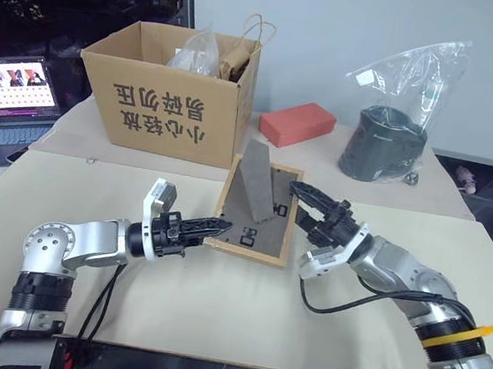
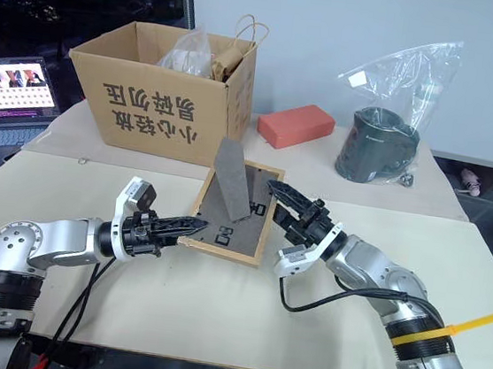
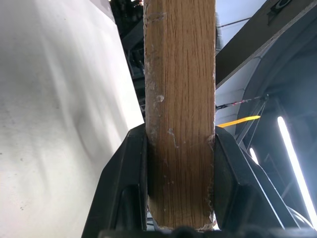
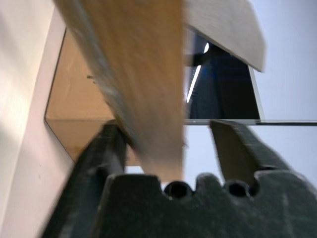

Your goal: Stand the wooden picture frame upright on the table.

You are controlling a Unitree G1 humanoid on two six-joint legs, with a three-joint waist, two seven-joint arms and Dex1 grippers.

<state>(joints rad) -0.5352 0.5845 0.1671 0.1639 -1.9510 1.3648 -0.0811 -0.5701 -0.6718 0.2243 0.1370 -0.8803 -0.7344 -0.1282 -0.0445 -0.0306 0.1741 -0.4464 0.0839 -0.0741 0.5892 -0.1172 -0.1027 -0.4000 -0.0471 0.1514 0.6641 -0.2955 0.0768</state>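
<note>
The wooden picture frame [image 1: 255, 230] is held tilted well above the table [image 1: 214, 314], with its dark back panel facing up and its fold-out stand [image 1: 256, 181] raised. My left gripper [image 1: 222, 227] is shut on the frame's near left edge; in the left wrist view the light wood [image 3: 181, 114] is clamped between both fingers [image 3: 130, 183]. My right gripper [image 1: 299, 200] straddles the frame's right edge. In the right wrist view the wood [image 4: 143, 89] touches one finger [image 4: 106, 148], while the other finger [image 4: 233, 148] stands apart from it.
A brown cardboard box [image 1: 172, 96] holding bags stands right behind the frame. A red block [image 1: 296, 123] and a plastic bag with a dark container [image 1: 385, 142] sit at the back right. A laptop [image 1: 11, 100] lies off the table's left side.
</note>
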